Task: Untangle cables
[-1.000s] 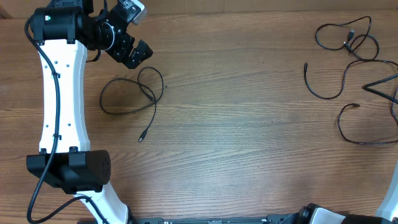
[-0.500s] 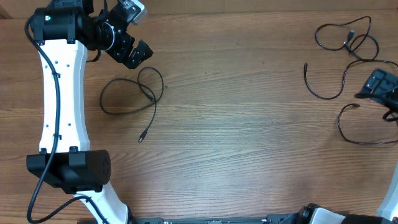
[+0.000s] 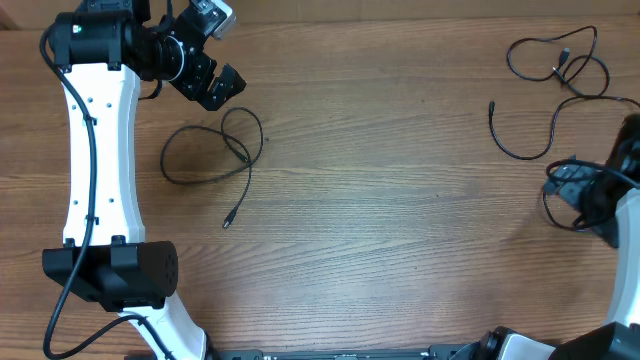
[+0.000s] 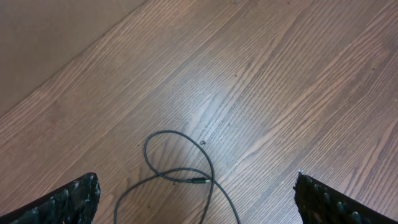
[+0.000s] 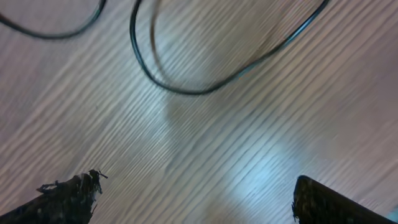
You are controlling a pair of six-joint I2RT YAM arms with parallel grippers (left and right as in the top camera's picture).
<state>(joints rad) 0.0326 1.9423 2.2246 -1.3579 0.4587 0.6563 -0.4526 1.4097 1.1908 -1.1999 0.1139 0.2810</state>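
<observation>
The right tool (image 3: 578,190), spread and empty, has swung over the thin black cable loop (image 3: 548,205) at 3 o'clock. A fresh grasp looks likely.

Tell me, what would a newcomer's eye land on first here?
Probably the big white-and-black left arm along the left side of the wooden table, with a looped black cable lying loose just beside it. Next come the overlapping thin black cables in the overhead view's top right corner, with the right arm just below them at the edge.

black cables (image 4: 169,132) on brown streaky wood-grain table (image 3: 400,200); white arm (image 3: 95,150) with black joints
</observation>
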